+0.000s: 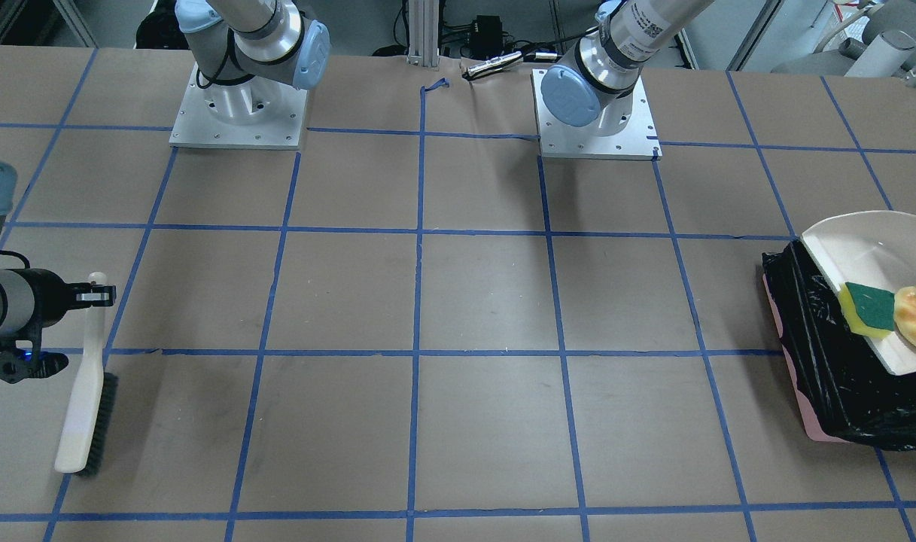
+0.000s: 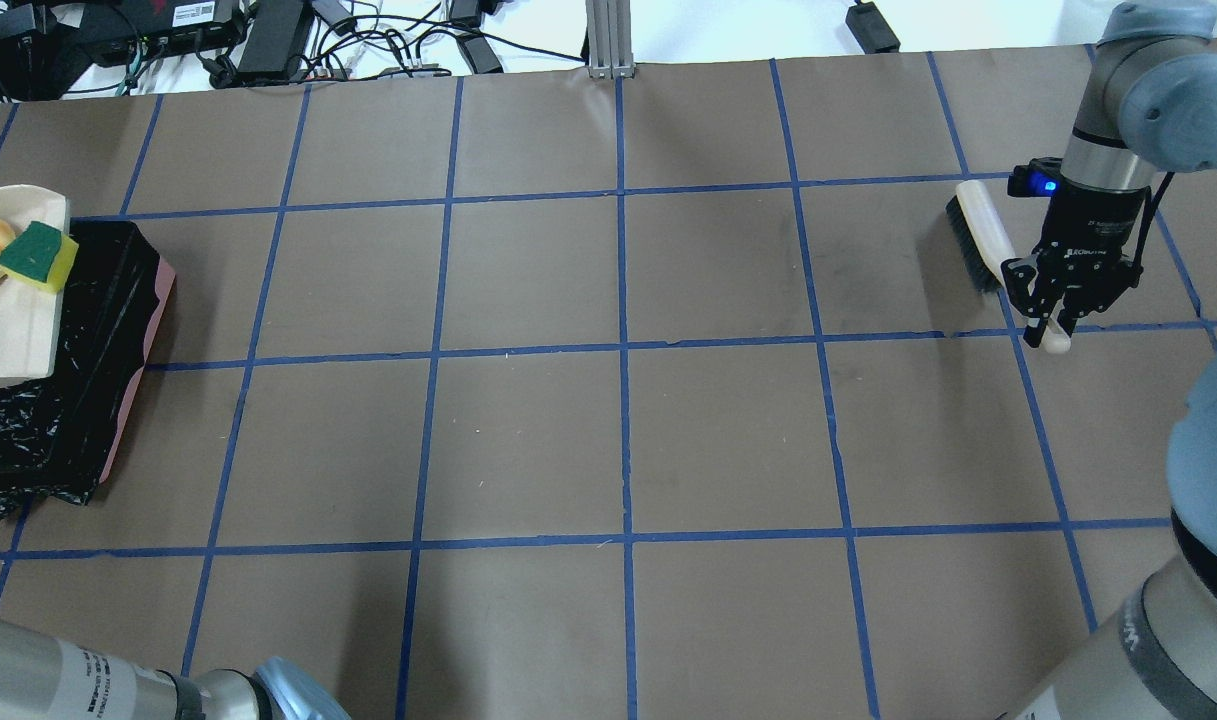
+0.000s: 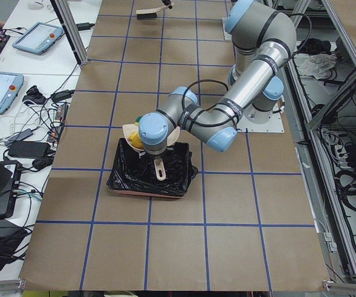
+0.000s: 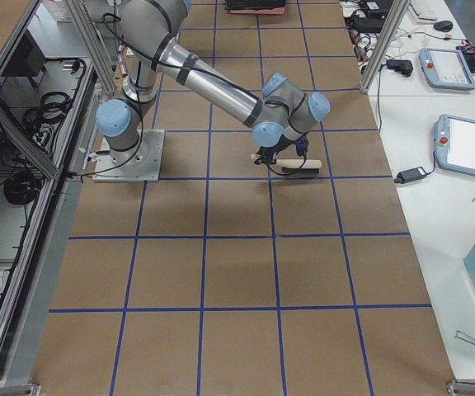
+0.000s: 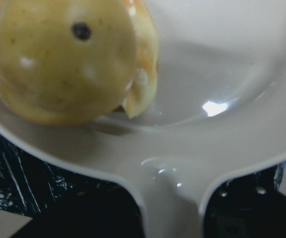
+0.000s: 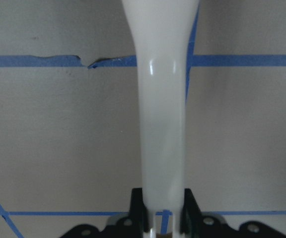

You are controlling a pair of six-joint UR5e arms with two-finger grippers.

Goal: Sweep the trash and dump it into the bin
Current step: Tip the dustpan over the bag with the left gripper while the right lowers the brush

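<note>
The beige dustpan (image 1: 871, 241) is held tilted over the bin (image 1: 826, 369), a pink container lined with a black bag. In the pan lie the yellow-green sponge (image 1: 868, 307), the golden croissant piece (image 1: 915, 322) and the tan potato lump (image 5: 63, 59). My left gripper (image 5: 173, 215) is shut on the dustpan's handle. My right gripper (image 2: 1053, 325) is shut on the handle of the beige brush (image 2: 978, 235), whose bristles hang above the table at the far right. The bin (image 2: 88, 380) sits at the table's left end.
Brown paper with a blue tape grid (image 2: 623, 360) covers the table. The two arm bases (image 1: 239, 113) stand at the robot's side. Cables and power supplies (image 2: 268, 40) lie beyond the far edge.
</note>
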